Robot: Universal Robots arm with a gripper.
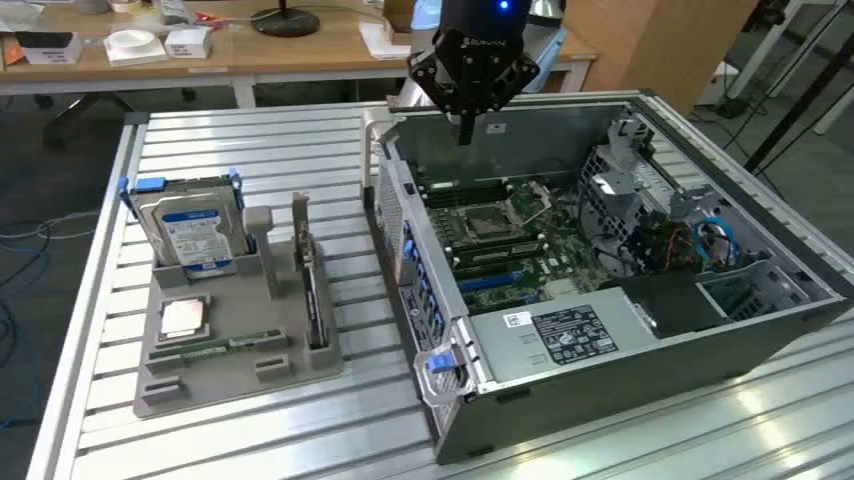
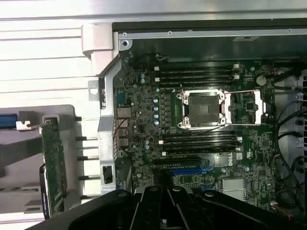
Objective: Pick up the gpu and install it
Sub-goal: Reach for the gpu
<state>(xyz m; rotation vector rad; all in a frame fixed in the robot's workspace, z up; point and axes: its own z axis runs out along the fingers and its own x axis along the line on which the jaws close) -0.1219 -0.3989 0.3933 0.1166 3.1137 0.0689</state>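
In the exterior view the slatted table (image 1: 240, 140) carries the open case (image 1: 747, 340) and, just clear of it at nine o'clock, a grey tray (image 1: 220, 385) where the gpu (image 1: 308, 300) stands on edge, long axis twelve-to-six, while the gripper (image 1: 465, 130), fingers (image 1: 463, 118) pinched together and empty, hangs above the case's motherboard.

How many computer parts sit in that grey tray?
4: hard drive upright at the back, square chip before it, RAM stick lying nearer, gpu on edge on the exterior view's right.
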